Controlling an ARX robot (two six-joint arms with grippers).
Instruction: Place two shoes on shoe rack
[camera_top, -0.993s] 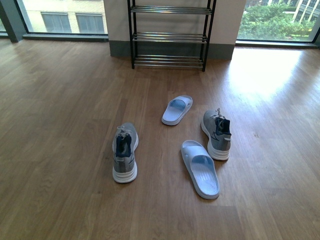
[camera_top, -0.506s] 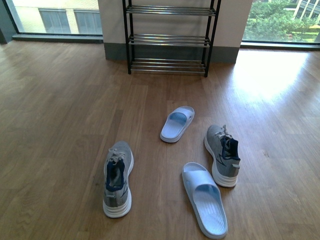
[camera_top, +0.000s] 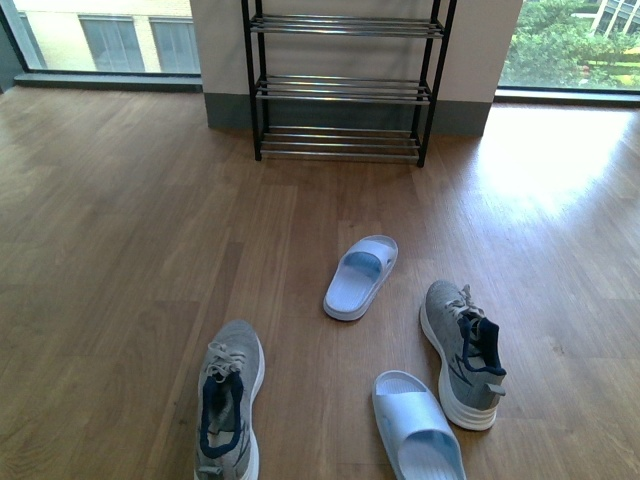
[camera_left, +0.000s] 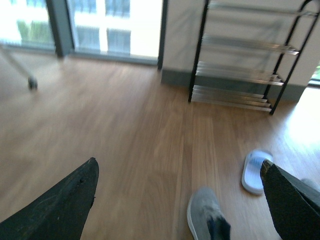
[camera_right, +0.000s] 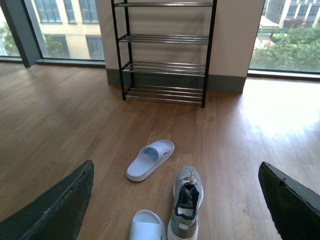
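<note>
While the left sneaker (camera_top: 228, 415) lay cropped by the near frame edge and the right sneaker (camera_top: 466, 350) sat just beside a smooth pale slide (camera_top: 418, 430), both on the glossy plank floor (camera_top: 130, 250), wide bare boards led to the shoe rack (camera_top: 343, 90), thin black frame and silver rods, against the wall. Left jaws and right jaws gaped, released.

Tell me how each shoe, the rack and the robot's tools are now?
Left sneaker: upright on floor.
Right sneaker: upright on floor.
Far slipper: flat on floor.
Near slipper: flat on floor.
Shoe rack: standing, visible shelves bare.
Left tool: open, holding nothing.
Right tool: open, holding nothing.
</note>
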